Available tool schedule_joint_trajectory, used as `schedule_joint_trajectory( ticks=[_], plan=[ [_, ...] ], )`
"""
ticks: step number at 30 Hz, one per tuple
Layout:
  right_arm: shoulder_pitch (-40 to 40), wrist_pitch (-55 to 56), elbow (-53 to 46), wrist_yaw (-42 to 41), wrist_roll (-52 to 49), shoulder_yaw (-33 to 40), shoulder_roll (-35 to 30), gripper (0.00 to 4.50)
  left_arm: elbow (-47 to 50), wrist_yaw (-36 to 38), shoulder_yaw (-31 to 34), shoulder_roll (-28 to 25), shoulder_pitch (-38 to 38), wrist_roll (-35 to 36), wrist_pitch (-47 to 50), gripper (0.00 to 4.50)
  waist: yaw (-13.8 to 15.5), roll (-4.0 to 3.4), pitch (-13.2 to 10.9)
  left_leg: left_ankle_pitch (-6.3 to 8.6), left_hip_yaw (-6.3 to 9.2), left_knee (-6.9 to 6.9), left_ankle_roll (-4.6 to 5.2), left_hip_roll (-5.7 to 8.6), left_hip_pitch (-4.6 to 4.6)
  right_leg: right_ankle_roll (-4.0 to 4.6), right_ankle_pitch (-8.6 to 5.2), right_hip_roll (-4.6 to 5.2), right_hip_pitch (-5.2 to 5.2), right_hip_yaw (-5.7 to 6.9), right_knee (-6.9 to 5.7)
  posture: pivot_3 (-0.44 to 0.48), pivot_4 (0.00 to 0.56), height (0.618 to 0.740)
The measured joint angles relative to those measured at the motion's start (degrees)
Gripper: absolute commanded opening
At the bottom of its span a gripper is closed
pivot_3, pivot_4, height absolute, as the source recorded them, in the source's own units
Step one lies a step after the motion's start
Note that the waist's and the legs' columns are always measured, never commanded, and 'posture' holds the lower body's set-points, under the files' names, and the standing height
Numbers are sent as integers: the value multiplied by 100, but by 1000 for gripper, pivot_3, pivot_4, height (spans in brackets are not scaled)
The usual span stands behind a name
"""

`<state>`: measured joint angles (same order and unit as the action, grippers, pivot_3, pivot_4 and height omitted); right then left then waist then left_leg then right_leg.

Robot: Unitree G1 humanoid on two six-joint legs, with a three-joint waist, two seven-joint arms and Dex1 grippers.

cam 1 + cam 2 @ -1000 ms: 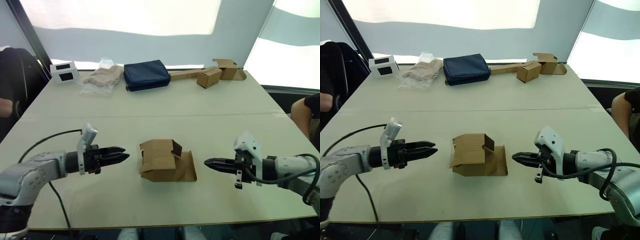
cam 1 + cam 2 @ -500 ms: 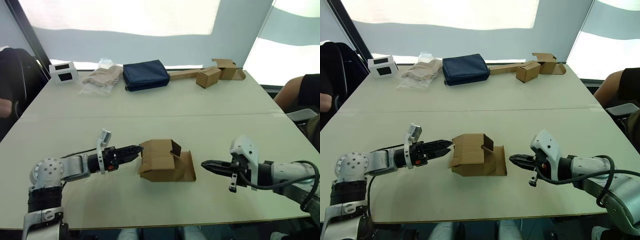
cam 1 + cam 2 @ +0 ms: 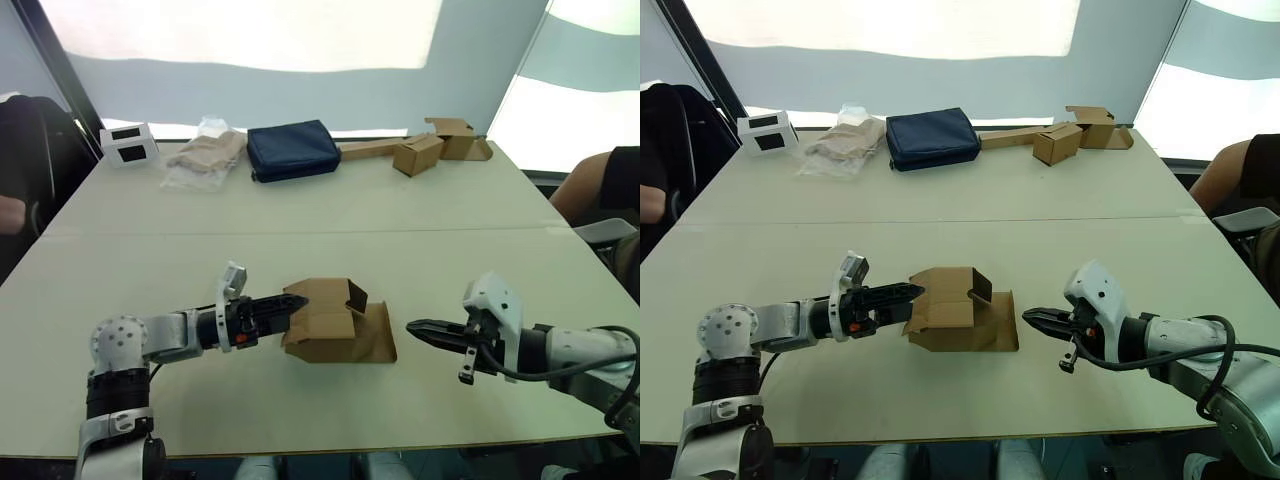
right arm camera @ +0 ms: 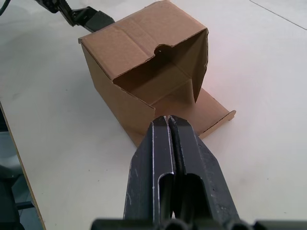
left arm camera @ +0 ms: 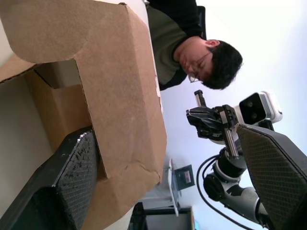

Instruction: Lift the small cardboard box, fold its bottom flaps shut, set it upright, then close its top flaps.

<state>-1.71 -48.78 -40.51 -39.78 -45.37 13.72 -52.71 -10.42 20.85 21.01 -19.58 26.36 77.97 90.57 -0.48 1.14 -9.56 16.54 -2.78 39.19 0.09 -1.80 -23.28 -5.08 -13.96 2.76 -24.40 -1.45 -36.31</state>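
On the table [image 3: 330,215], left end effector [image 3: 296,301] straddles the small cardboard box [image 3: 330,322] wall, parted; right end effector [image 3: 414,326] clenched empty

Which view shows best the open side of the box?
The right wrist view: the box faces it, showing the hollow inside and one flap flat on the table. The eye views show it from above; the left wrist view shows a flap edge.

A plain office or lab room — two pale tables [image 3: 330,215] pushed together under bright windows [image 3: 240,30], with a navy pouch [image 3: 293,150], spare tan boxes [image 3: 430,150] and a small white device [image 3: 129,143] along the far edge, and a seated person [image 3: 605,195] at the side.
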Motion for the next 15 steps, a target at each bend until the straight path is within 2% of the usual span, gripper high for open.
schedule_joint_trajectory(
  ticks=[8, 15],
  plan=[
    [-20, -14, -111, 41, -37, 27, -1, 0, -21, -236, -59, 498, 130, 0, -115, 4452, 3, 1, 0, 0, 0, 0, 0, 1, -1, 1, 0, 1, 0, -1, 1, 0, 150, 740],
    [-79, -86, -163, 124, -59, 69, -2, 0, -75, -304, -67, 654, 293, 29, -122, 4452, -1, 1, 0, 0, 1, 0, 0, 2, 0, 1, -1, -1, 0, 0, 1, 0, 150, 740]
  ],
)
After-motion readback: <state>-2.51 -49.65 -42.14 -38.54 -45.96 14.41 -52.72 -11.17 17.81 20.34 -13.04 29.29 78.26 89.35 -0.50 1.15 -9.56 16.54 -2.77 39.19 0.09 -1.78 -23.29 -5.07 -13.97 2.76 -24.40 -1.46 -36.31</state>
